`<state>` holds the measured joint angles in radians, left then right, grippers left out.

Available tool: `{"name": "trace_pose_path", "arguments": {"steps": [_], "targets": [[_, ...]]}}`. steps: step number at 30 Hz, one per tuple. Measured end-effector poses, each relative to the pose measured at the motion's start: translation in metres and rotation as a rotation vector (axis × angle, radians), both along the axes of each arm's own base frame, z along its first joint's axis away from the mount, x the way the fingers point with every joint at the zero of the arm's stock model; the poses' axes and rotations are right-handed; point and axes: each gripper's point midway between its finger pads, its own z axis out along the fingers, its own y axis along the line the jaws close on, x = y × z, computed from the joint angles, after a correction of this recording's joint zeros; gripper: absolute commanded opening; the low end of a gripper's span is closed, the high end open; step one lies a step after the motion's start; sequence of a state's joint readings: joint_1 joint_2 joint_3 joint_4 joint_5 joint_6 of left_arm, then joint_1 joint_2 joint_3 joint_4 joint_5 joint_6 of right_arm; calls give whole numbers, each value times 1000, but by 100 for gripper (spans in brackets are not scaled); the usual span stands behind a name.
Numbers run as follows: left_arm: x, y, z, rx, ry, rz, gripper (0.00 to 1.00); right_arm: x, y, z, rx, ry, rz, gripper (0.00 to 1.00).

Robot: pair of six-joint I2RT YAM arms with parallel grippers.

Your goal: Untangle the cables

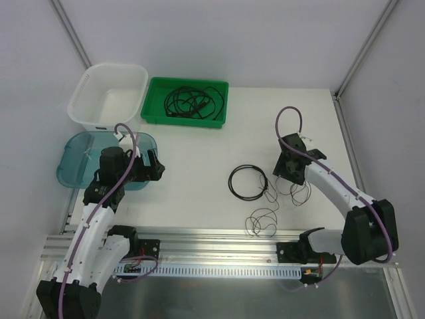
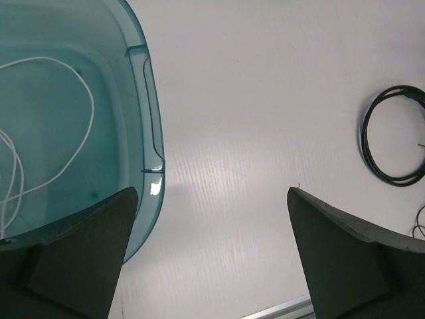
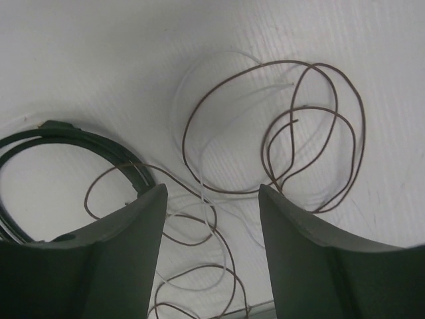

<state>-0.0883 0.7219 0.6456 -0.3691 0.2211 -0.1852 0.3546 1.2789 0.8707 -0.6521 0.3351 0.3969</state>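
A black coiled cable (image 1: 248, 181) lies on the white table; it also shows in the left wrist view (image 2: 392, 136) and the right wrist view (image 3: 66, 143). A thin brown wire (image 1: 265, 216) loops beside it, tangled with a thin white cable (image 3: 189, 143) and partly over the coil. The brown wire (image 3: 312, 133) lies under my right gripper (image 3: 212, 193), which is open and empty just above it (image 1: 287, 171). My left gripper (image 1: 154, 166) is open and empty (image 2: 212, 199) at the blue tub's right edge. A white cable (image 2: 73, 86) lies in that tub. Black cables (image 1: 192, 103) lie in the green tray.
The blue tub (image 1: 70, 163) stands at the left, its rim (image 2: 149, 100) close to my left fingers. A white basin (image 1: 109, 93) and the green tray (image 1: 154, 100) stand at the back. An aluminium rail (image 1: 219, 236) runs along the near edge.
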Motion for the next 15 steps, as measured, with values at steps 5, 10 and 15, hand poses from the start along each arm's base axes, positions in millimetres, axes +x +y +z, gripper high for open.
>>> {"name": "trace_pose_path", "arguments": {"steps": [5,10,15], "targets": [[-5,-7,-10,7,9,-41,97,17,8,-22,31,16,-48,54],[-3,-10,-6,14,-13,-60,97,23,11,-46,35,55,-98,49],[-3,-12,-4,22,-29,-74,97,26,8,-53,33,52,-141,39]]}}
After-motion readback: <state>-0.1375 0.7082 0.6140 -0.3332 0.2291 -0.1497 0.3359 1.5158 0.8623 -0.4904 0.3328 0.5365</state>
